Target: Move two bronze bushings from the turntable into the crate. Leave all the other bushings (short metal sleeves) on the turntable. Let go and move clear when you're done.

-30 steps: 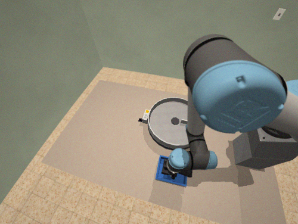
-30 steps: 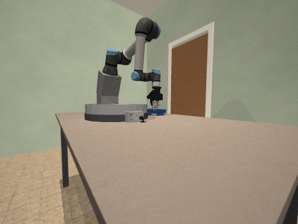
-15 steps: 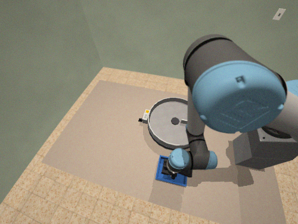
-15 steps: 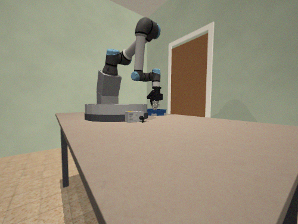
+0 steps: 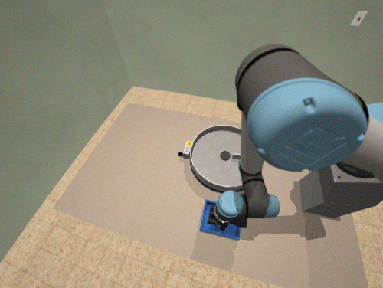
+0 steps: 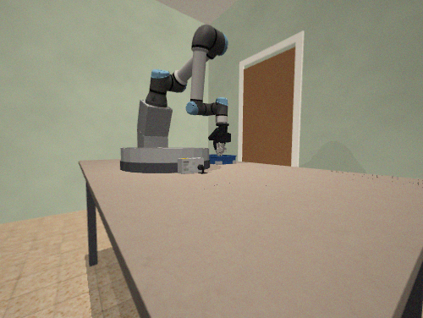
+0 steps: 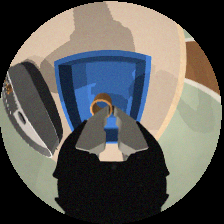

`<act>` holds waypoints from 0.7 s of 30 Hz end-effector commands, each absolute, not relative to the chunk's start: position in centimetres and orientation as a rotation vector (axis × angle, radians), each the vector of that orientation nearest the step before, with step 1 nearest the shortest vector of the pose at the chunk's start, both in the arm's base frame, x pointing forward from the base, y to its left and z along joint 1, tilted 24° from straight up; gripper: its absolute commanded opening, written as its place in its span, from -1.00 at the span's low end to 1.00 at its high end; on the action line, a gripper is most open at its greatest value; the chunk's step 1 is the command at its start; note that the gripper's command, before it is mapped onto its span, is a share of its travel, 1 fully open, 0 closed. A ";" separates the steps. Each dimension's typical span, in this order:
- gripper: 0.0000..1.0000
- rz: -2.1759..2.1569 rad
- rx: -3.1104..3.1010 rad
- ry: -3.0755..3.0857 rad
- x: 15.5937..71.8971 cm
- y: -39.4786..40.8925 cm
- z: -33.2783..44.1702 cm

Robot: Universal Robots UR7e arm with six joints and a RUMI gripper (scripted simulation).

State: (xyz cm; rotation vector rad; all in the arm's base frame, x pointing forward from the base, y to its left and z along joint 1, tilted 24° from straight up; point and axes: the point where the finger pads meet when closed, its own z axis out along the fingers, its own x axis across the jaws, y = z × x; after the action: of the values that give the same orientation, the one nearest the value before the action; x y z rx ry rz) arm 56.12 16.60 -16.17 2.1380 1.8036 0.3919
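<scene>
My gripper [image 7: 110, 106] hangs over the blue crate [image 7: 102, 85] with its fingers pointing down into it. The fingers are shut on the wall of a bronze bushing [image 7: 100, 105], a small ring held at the fingertips above the crate floor. In the top view the gripper [image 5: 221, 223] sits over the crate, just in front of the round grey turntable [image 5: 218, 157]. In the exterior view the gripper [image 6: 220, 149] is a little above the crate [image 6: 222, 159]. I see no bushings on the visible part of the turntable; the arm hides its right side.
A small grey control box [image 6: 190, 165] with a yellow label [image 5: 188, 147] sits against the turntable's rim. The robot's grey base block [image 5: 337, 191] stands to the right of the turntable. The table's edge runs beyond the crate in the wrist view.
</scene>
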 end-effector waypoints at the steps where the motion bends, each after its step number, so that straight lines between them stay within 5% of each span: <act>1: -1.00 0.393 2.137 1.803 56.2 16.6 -16.1; 21: -0.88 0.393 2.137 1.803 56.2 16.6 -16.1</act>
State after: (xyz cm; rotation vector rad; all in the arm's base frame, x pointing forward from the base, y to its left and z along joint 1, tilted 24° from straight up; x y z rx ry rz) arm 56.12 16.60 -16.16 2.1379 1.8035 0.3920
